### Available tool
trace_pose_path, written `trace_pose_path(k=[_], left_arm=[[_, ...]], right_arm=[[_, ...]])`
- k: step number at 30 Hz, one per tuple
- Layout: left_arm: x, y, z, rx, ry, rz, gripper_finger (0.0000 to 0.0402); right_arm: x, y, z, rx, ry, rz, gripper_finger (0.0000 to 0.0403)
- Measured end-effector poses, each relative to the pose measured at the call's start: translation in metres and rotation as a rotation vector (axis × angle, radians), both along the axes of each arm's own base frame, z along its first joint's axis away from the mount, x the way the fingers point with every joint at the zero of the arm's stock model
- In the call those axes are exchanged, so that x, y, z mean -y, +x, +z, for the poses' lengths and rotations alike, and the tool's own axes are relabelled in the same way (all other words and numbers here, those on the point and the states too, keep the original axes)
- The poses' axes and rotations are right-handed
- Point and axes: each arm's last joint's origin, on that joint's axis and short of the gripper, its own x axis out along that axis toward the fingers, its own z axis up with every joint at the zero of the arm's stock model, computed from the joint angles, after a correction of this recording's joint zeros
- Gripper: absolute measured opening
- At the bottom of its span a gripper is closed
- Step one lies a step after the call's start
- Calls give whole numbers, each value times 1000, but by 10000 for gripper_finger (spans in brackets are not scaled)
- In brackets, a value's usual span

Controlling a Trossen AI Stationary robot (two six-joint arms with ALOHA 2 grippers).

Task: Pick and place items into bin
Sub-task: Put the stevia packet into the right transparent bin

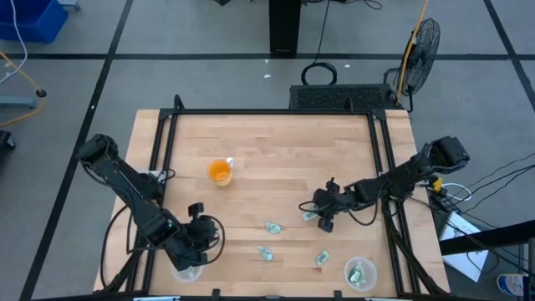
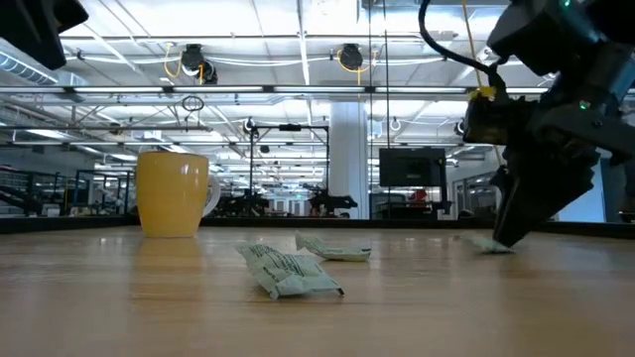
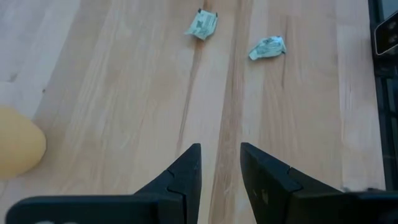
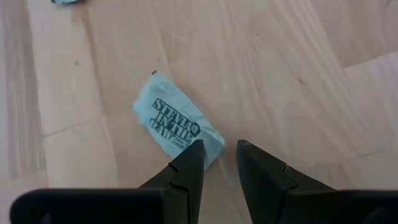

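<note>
Several pale green-and-white packets lie flat on the wooden table: one (image 1: 272, 227), one (image 1: 267, 252), one (image 1: 322, 257) and one (image 1: 310, 216) at my right gripper (image 1: 323, 221). That gripper (image 4: 216, 163) is low over the table, fingers slightly apart and pointing down. The printed packet (image 4: 177, 127) lies just ahead of it, with one end under a fingertip. The low view shows the gripper (image 2: 504, 236) down at the tabletop beside this packet (image 2: 484, 243). My left gripper (image 1: 197, 229) hovers near the table's near left corner, slightly open (image 3: 221, 163), holding nothing. My right gripper has one fingertip (image 4: 194, 155) over the near end (image 4: 208, 144) of the printed packet, coming from above and pointing down. The packet lies flat on the table and is not between the fingers. Whether the fingertip touches it, I cannot tell.
An orange cup (image 1: 219, 171) stands left of the table's centre. A clear round bin (image 1: 359, 273) with packets inside sits at the near edge, right of centre. Another clear container (image 1: 185, 270) sits under my left arm. Black rails (image 1: 386, 167) run along the table's sides.
</note>
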Motion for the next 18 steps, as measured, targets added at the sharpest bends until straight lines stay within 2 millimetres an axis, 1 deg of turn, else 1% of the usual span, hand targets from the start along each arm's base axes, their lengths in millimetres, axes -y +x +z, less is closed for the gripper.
trace_pose_path(k=[3, 6, 14, 18], left_arm=[[-2, 2, 0, 1, -1, 10, 118], [-3, 3, 0, 1, -2, 16, 118], [-4, 4, 0, -2, -6, 19, 118], [-4, 4, 0, -2, -6, 19, 118]], right_arm=[[1, -2, -3, 26, -2, 16, 88], [1, -3, -5, 57, -18, 52, 77], [0, -2, -7, 59, -59, 123, 6], [-3, -3, -7, 65, -99, 185, 4]])
